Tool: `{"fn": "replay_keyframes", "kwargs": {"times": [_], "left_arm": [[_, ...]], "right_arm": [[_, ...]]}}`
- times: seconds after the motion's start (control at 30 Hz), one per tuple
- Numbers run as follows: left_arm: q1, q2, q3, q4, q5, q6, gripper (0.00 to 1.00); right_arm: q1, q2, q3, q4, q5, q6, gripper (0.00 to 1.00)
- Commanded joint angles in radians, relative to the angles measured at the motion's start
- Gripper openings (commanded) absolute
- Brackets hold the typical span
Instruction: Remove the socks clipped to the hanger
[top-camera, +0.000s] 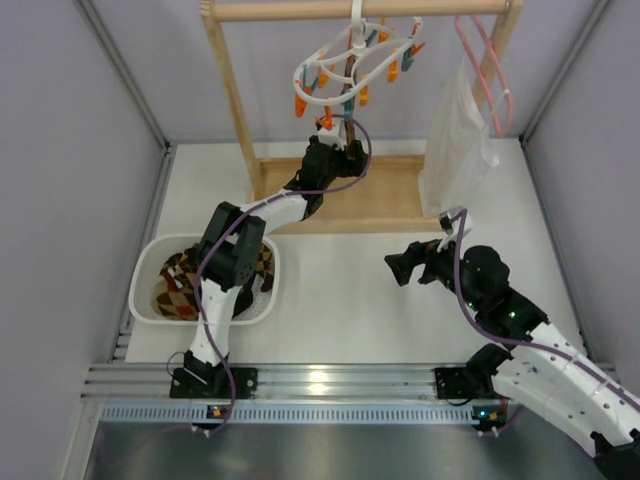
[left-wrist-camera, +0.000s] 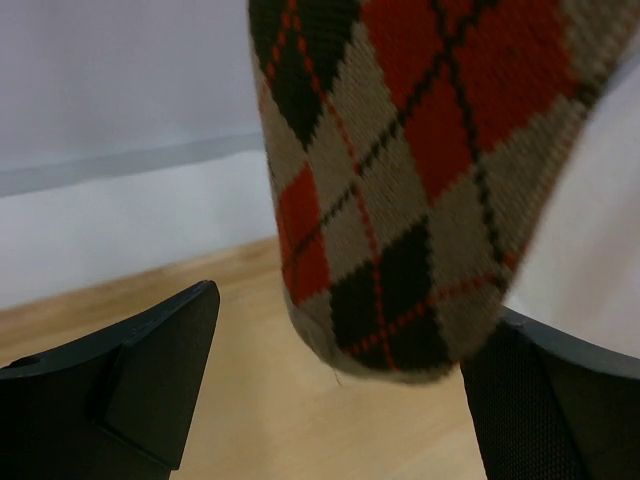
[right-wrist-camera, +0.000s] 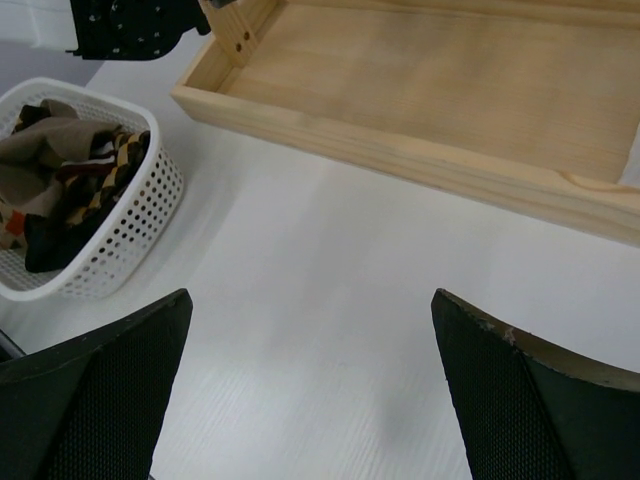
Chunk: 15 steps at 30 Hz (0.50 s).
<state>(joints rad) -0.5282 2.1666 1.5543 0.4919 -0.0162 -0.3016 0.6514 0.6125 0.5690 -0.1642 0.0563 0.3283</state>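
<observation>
One argyle sock (left-wrist-camera: 420, 170), in tan, black and orange-red, hangs from the white ring hanger (top-camera: 330, 62) on the wooden rail. In the top view this sock (top-camera: 349, 100) is a dark strip under the orange and teal clips. My left gripper (left-wrist-camera: 335, 380) is open, and the sock's toe hangs between its fingers (left-wrist-camera: 150, 380), close to the right one; no contact shows. From above, the left gripper (top-camera: 345, 148) sits just below the sock. My right gripper (right-wrist-camera: 310, 390) is open and holds nothing over the white table. More socks (top-camera: 180, 285) lie in the basket.
A white perforated basket (top-camera: 262, 305) stands at the left by the left arm's base. The wooden rack's tray base (right-wrist-camera: 450, 100) lies behind the grippers. A pink hanger (top-camera: 487, 60) with a white translucent bag (top-camera: 458, 140) hangs at the right of the rail.
</observation>
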Motion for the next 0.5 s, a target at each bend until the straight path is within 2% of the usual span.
{"fn": "replay_keyframes", "kwargs": {"times": [0.0,0.13,0.27,0.4,0.43,0.47], "left_arm": [[0.004,0.054,0.113,0.122,-0.128,0.094,0.98],[0.004,0.12,0.181,0.152,-0.166,0.157,0.95],[0.002,0.119,0.185,0.2,-0.157,0.188,0.8],[0.002,0.092,0.152,0.234,-0.153,0.216,0.58],[0.0,0.082,0.138,0.246,-0.157,0.225,0.4],[-0.001,0.059,0.124,0.252,-0.178,0.228,0.29]], "right_arm": [[-0.009,0.01,-0.006,0.041,-0.033,-0.023,0.99],[-0.009,0.027,-0.012,0.046,-0.042,-0.028,0.99],[-0.009,0.046,-0.018,0.06,-0.049,-0.025,0.99],[-0.009,0.07,-0.023,0.069,-0.052,-0.023,1.0],[-0.009,0.078,-0.023,0.071,-0.052,-0.023,1.0],[-0.009,0.082,-0.023,0.071,-0.052,-0.023,0.99]]}}
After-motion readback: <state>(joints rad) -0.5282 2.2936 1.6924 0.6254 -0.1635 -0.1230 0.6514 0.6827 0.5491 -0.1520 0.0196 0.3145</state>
